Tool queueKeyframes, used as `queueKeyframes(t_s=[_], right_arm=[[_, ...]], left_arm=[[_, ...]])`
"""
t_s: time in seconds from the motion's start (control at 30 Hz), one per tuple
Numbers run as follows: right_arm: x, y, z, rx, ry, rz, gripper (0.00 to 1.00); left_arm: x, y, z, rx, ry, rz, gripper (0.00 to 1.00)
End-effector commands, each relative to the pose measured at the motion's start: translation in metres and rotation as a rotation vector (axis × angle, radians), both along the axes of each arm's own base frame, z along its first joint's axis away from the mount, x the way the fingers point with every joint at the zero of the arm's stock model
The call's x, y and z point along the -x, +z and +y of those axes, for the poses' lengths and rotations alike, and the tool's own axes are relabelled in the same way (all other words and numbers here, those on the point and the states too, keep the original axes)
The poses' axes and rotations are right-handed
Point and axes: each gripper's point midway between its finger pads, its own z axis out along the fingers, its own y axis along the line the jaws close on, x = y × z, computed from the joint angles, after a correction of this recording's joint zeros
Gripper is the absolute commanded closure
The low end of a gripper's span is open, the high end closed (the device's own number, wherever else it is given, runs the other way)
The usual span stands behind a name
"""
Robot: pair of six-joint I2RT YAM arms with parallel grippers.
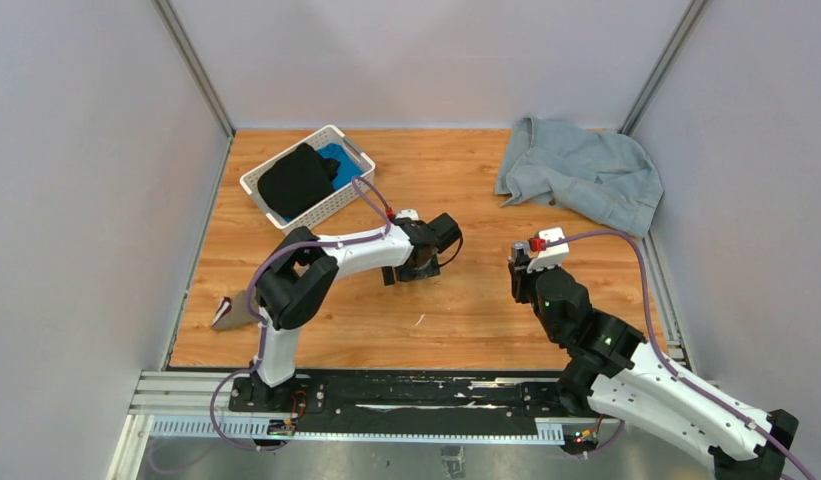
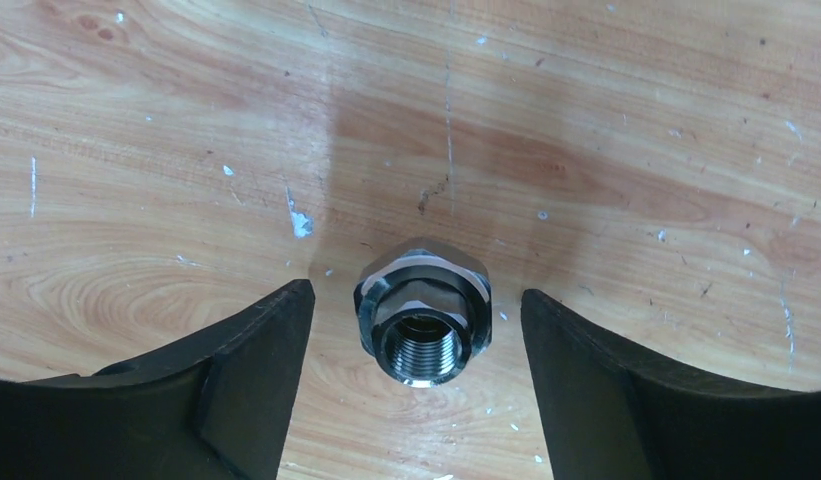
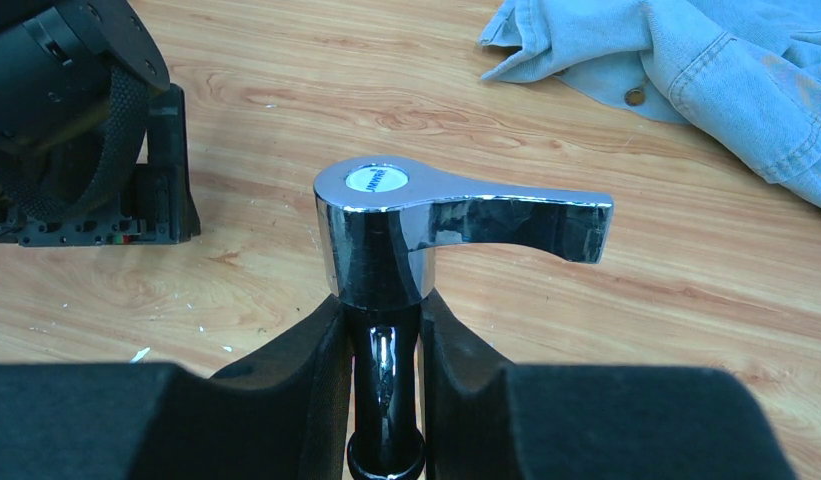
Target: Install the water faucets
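Observation:
A stubby grey threaded nut-like fitting (image 2: 423,310) stands on the wooden table with its threaded opening up. My left gripper (image 2: 416,340) is open, its two black fingers on either side of the fitting and apart from it. In the top view the left gripper (image 1: 423,262) is low over the table's middle and hides the fitting. My right gripper (image 3: 386,340) is shut on the dark stem of a shiny chrome tap (image 3: 406,220), whose lever handle points right. In the top view the right gripper (image 1: 521,262) is held right of centre, above the table.
A white basket (image 1: 254,184) with black and blue cloth stands at the back left. A crumpled denim garment (image 1: 581,170) lies at the back right, also in the right wrist view (image 3: 706,60). A small grey object (image 1: 226,313) lies at the left front edge. Grey walls enclose the table.

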Motion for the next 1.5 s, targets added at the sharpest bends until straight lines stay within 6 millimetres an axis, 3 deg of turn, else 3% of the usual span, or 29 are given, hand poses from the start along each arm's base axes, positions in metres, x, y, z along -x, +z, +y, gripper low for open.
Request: queueKeyframes(t_s=[0.0, 0.23, 0.73, 0.83, 0.97, 1.0, 1.1, 1.2, 1.33, 1.47], right_arm=[[-0.001, 0.005, -0.004, -0.006, -0.007, -0.013, 1.00], [0.000, 0.001, -0.003, -0.005, -0.006, -0.006, 1.00], [0.001, 0.001, -0.005, 0.000, -0.008, -0.002, 1.00], [0.001, 0.001, -0.007, 0.001, -0.013, -0.004, 1.00], [0.002, 0.001, -0.006, 0.002, -0.009, 0.003, 1.00], [0.002, 0.001, -0.005, 0.007, -0.007, 0.007, 1.00], [0.003, 0.005, -0.004, 0.011, 0.004, 0.009, 1.00], [0.004, 0.006, 0.001, -0.001, 0.037, 0.005, 1.00], [0.010, 0.020, 0.036, -0.072, 0.230, -0.058, 1.00], [0.031, 0.052, 0.077, -0.162, 0.511, -0.204, 1.00]], left_arm=[[-0.012, 0.002, 0.013, -0.017, 0.069, -0.036, 0.23], [-0.012, -0.004, 0.012, -0.012, 0.070, -0.018, 0.34], [-0.010, -0.016, 0.011, 0.003, 0.061, 0.014, 0.49], [-0.011, -0.018, 0.008, 0.023, 0.034, 0.022, 0.59], [-0.010, -0.026, 0.016, 0.025, 0.026, 0.051, 0.95], [-0.010, -0.024, 0.019, 0.022, 0.025, 0.056, 1.00], [-0.018, 0.002, 0.012, 0.087, -0.054, 0.024, 1.00], [-0.016, 0.038, -0.017, 0.292, -0.315, 0.053, 1.00], [0.007, 0.095, -0.032, 0.597, -0.596, 0.149, 1.00], [0.027, 0.165, -0.037, 0.882, -0.755, 0.069, 1.00]])
